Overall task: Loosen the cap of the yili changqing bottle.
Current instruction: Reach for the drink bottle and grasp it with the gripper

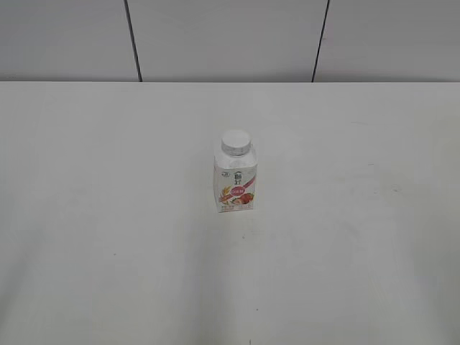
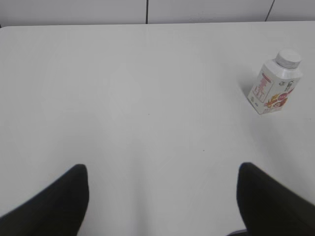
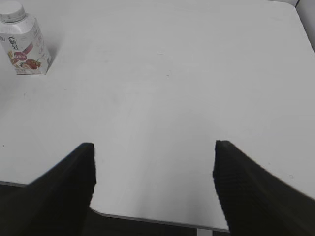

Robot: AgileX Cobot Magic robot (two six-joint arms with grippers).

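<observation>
Yili changqing bottle (image 1: 235, 180) stands upright on the white desk (image 1: 108, 251), roughly mid-desk in the exterior view, a bit right of centre. White body, red-pink label with strawberries facing the camera. Cap (image 1: 236, 141) sits on the neck, flat top, level as far as I can tell. Whether it is screwed tight or loose cannot be read from these views.

Neither arm shows in the exterior view. Nothing touches the bottle.

Left wrist view: left end effector (image 2: 162, 196) is spread wide, two dark fingers (image 2: 54, 204) at the bottom corners of the picture, bare desk between them. Holding nothing. Bottle (image 2: 273, 86) is well apart from it, far up on the right side of that view, cap (image 2: 288, 57) on top, nutrition-panel side and part of the fruit label visible. It looks tilted there, but that matches the camera angle, since it reads upright in the exterior view.

Right wrist view: right end effector (image 3: 152, 191) also spread wide, dark fingers (image 3: 64, 196) low left and low right, nothing pinched. It hangs over the near edge of the desk (image 3: 197, 98); the edge and a rounded corner line show just beneath the fingers. Bottle (image 3: 25, 46) is at the top-left corner of that view, well apart from the fingers, cap (image 3: 11, 11) partly cut by the frame edge.

Grey wall panels (image 1: 230, 36) with dark seams behind the desk.
</observation>
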